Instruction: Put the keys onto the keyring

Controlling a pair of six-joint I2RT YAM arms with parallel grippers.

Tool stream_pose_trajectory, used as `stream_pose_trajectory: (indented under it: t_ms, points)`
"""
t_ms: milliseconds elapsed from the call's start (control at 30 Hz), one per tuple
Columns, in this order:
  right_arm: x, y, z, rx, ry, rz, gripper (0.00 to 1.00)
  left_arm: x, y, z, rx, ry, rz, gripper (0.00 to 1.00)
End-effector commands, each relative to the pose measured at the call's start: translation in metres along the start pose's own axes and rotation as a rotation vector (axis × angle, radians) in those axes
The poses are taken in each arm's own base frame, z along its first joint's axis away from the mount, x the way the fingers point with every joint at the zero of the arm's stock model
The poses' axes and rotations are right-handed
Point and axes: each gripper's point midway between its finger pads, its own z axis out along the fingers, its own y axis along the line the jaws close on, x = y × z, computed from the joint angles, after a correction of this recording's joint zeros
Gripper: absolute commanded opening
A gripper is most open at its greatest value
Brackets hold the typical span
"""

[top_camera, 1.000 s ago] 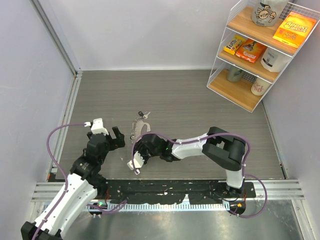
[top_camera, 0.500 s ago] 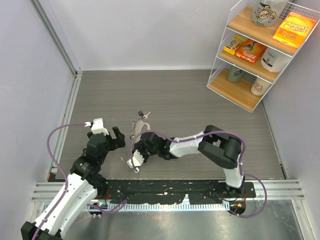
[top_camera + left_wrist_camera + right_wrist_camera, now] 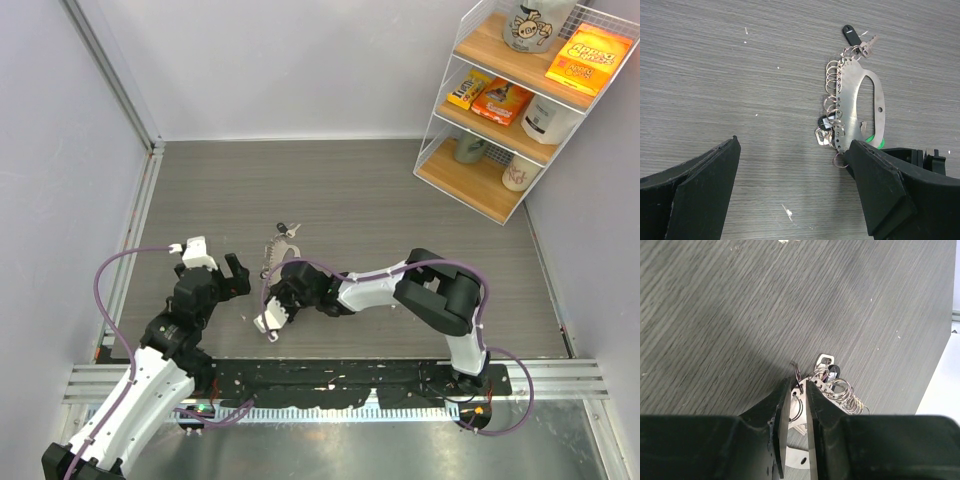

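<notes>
The keyring (image 3: 852, 100) is a flat silvery plate with a row of small wire rings and a green piece (image 3: 871, 140), lying on the grey table. A dark-headed key (image 3: 852, 35) and a silver one (image 3: 870, 45) sit at its far end; another small key cluster (image 3: 824, 131) is near its near end. My right gripper (image 3: 798, 382) has its jaws narrowed to a slit around the plate's near end (image 3: 799, 440) and one small ring. My left gripper (image 3: 794, 145) hangs wide open just left of the keyring (image 3: 278, 252), holding nothing.
A wire shelf rack (image 3: 520, 100) with boxes and mugs stands at the back right. A metal rail (image 3: 130, 230) runs along the table's left edge. White scuff marks (image 3: 786, 212) dot the table under the left gripper.
The right gripper's jaws have narrowed around the keyring's near end, and its arm has shifted slightly left. The left arm has stayed still.
</notes>
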Motion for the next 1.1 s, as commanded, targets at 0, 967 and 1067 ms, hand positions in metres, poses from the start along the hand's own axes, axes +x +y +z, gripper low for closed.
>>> stream_pose_trajectory:
  t_ms: [0, 967, 1067]
  points:
    - [-0.003, -0.015, 0.003, 0.022, -0.024, -0.025, 0.24, -0.011, -0.005, 0.001, 0.019, -0.044, -0.027, 0.99]
    - [-0.026, -0.054, -0.036, 0.146, -0.087, 0.131, 0.06, -0.014, -0.014, -0.002, 0.076, -0.064, -0.032, 0.98]
    - [-0.035, -0.069, -0.053, 0.2, -0.113, 0.187, 0.05, -0.016, -0.022, -0.004, 0.123, -0.08, -0.038, 0.97]
